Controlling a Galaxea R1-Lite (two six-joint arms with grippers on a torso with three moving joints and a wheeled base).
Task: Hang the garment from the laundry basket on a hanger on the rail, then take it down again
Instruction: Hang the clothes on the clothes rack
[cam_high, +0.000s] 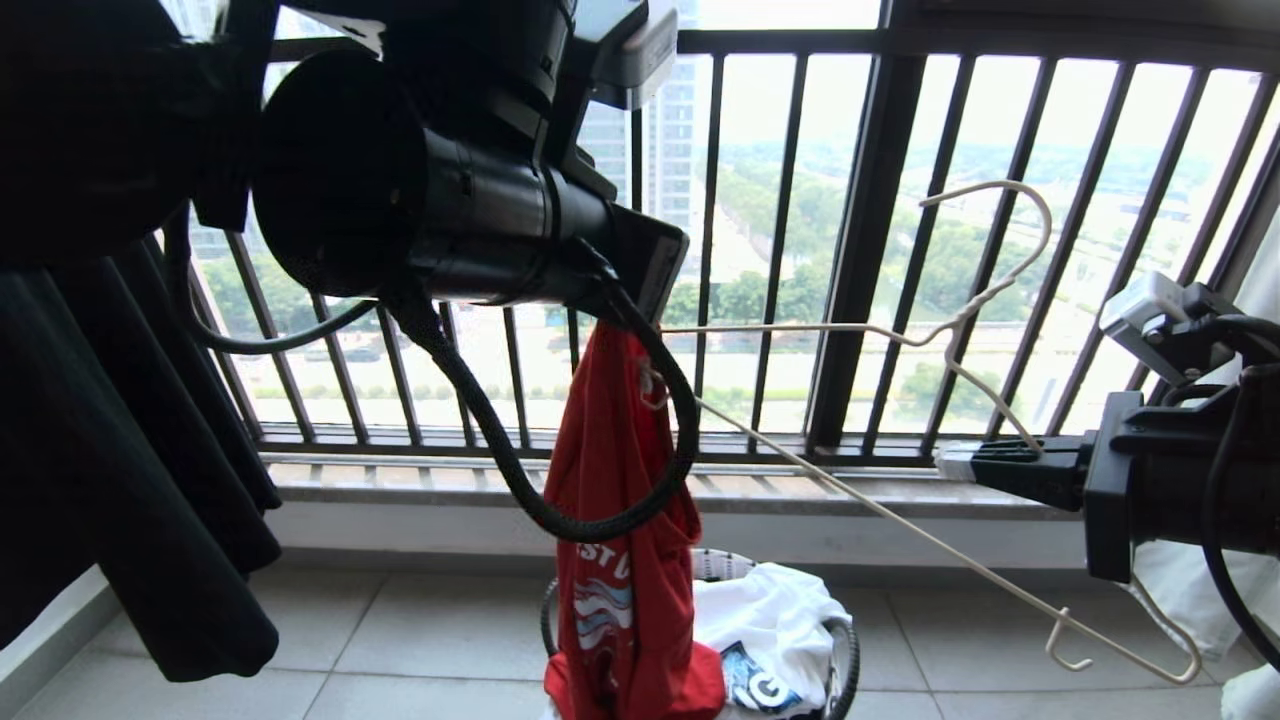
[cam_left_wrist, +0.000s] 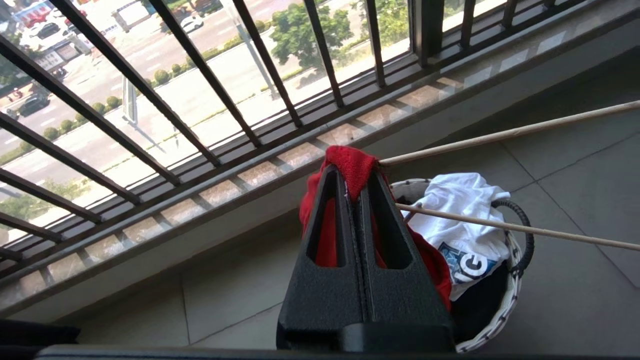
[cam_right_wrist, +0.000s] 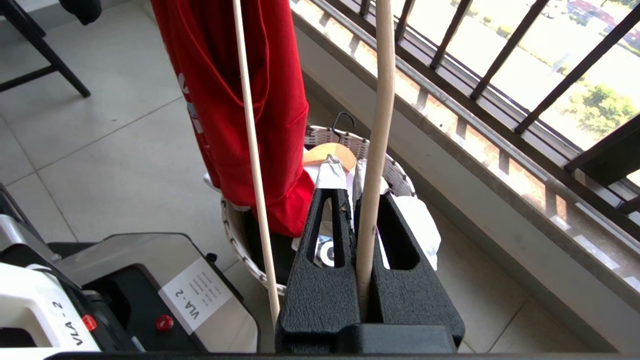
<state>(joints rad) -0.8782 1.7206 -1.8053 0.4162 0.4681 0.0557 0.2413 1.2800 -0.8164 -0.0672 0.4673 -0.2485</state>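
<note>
The left gripper has its jaws pressed together on a fold of the red short-sleeved T-shirt with white and light-blue chest print, holding it up so the cloth hangs in a long bunch, its lower end reaching into the small round white woven laundry basket with a dark rim on the tiled floor near the railing. A white printed garment lies in the basket beside it. On the right, the right gripper pinches the thin cream-white wire hanger on one wire just under its neck; the hanger is turned sideways, its hook toward the black railing of vertical bars, and one end reaches left to the top of the held shirt, apparently touching it or just entering the cloth. A black garment hangs at far left. The rail is not in view.

The step in hand looks like threading the hanger into the shirt. Next, the hanger arm likely needs to slide further inside the neck or sleeve opening while the left grip keeps the cloth taut and open; bunched fabric may snag the upturned end hook.
</note>
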